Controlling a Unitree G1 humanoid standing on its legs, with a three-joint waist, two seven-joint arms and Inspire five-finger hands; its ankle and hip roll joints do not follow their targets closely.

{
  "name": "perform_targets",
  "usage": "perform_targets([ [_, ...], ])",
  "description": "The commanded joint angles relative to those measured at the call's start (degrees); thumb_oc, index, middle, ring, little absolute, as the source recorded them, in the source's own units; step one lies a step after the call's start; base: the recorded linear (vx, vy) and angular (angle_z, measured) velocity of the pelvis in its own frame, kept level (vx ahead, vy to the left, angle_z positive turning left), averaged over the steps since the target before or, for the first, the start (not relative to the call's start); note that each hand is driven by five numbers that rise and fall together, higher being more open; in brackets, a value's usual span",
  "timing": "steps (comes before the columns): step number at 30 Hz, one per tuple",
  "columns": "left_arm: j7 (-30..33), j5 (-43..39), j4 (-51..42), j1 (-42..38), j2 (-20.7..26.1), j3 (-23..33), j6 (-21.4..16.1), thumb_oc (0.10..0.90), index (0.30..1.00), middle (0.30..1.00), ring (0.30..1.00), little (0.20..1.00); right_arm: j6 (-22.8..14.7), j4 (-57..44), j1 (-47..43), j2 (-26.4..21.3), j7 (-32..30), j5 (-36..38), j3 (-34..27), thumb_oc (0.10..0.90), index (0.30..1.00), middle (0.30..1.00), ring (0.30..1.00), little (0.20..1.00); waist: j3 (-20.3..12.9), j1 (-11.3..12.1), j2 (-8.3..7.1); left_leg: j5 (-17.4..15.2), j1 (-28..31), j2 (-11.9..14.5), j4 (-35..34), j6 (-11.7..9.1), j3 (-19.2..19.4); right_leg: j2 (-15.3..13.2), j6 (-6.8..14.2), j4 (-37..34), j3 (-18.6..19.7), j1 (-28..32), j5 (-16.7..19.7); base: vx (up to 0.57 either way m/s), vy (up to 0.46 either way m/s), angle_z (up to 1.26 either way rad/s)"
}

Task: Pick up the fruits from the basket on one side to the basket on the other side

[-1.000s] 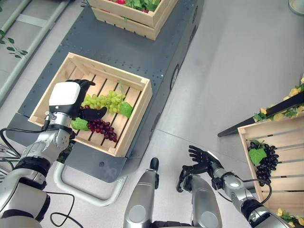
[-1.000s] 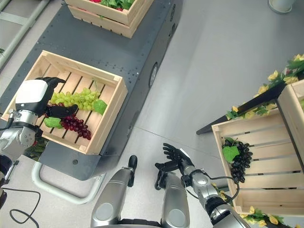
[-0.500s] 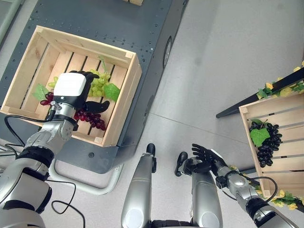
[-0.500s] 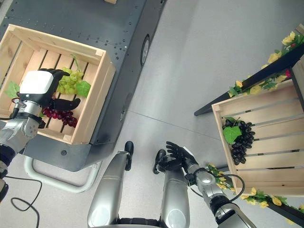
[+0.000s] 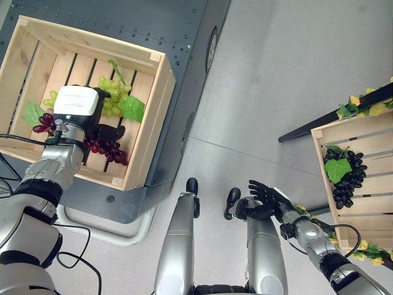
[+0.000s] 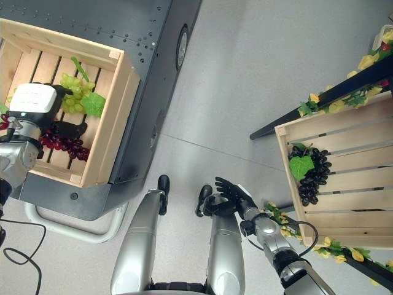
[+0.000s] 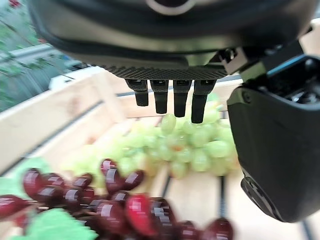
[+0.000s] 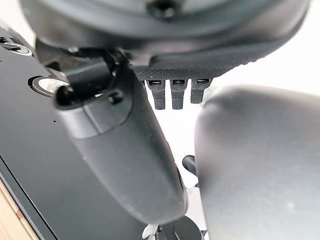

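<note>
Upper-left wooden crate (image 5: 152, 117) holds green grapes (image 5: 113, 98) and red grapes (image 5: 105, 147); right crate (image 5: 376, 184) holds black grapes (image 5: 347, 184). Left hand (image 5: 77, 110) hangs over the fruit, fingers straight and spread, pinching nothing. Right hand (image 5: 267, 200) at bottom, fingers relaxed, empty; no legible writing.

support: dark metal platform (image 5: 178, 24) | on it: wooden crate (image 5: 145, 126) (slatted) | surrounding: grey floor (image 5: 288, 67)

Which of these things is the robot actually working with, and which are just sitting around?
Part of the job:
left hand, open over the fruit
green grapes
red grapes
left crate
right crate

Just around:
black grapes
right hand, idle and open
yellow flower garland
grey platform
</note>
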Motion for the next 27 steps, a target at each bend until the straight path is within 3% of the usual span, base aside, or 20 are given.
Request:
perform_targets([
  [1,10.2,0.9,1.8,-5.4,6.4,4.1,5.4,0.800,0.900,0.900,0.900,0.900,-4.3,-3.0,1.8,-1.7,0.2,3.0,0.5,0.800,0.900,0.900,0.900,0.900,-0.8,0.5,-0.33,-3.1,3.0,-1.5,-1.1,2.3,3.6,1.0,1.6,-4.9,1.7,4.4,4.6,0.00,0.000,0.00],
  [4,15.4,3.1,3.4,-7.5,6.0,3.6,4.8,0.800,0.900,0.900,0.900,0.900,-4.7,-2.1,1.5,-0.8,0.3,3.5,1.3,0.800,0.900,0.900,0.900,0.900,-0.8,0.7,-1.17,-3.4,2.7,-1.2,-0.9,2.4,3.3,1.2,1.6,-5.0,1.5,4.3,4.7,0.03,-0.035,0.01],
  [9,16.8,5.0,3.3,-8.4,5.4,2.4,4.2,0.800,0.900,0.900,0.900,0.900,-4.5,-1.1,0.9,0.2,0.4,3.7,1.9,0.800,0.900,0.900,0.900,0.900,-0.8,0.9,-1.85,-3.7,2.7,-1.2,-0.9,2.5,2.8,1.5,1.7,-5.0,1.2,4.4,4.8,0.03,-0.026,0.03],
  [21,8.9,1.7,-0.4,-7.3,5.1,1.3,-1.9,0.800,0.900,0.900,0.900,0.900,-4.5,-1.4,1.6,0.0,-0.7,2.4,0.8,0.800,0.900,0.900,0.900,0.900,-0.8,0.7,-1.75,-3.6,2.0,-1.6,-1.6,2.9,2.6,2.0,2.0,-5.3,1.6,3.2,5.3,0.02,0.001,-0.01],
  [27,1.9,0.6,-0.7,-8.2,5.3,0.2,1.8,0.800,0.900,0.900,0.900,0.900,-4.6,-2.8,1.5,-0.4,-1.7,3.0,0.2,0.800,0.900,0.900,0.900,0.900,-0.8,0.5,-2.29,-3.7,0.5,-1.6,-1.5,3.2,2.5,2.2,2.3,-5.5,1.3,1.7,6.0,0.00,0.000,0.00],
])
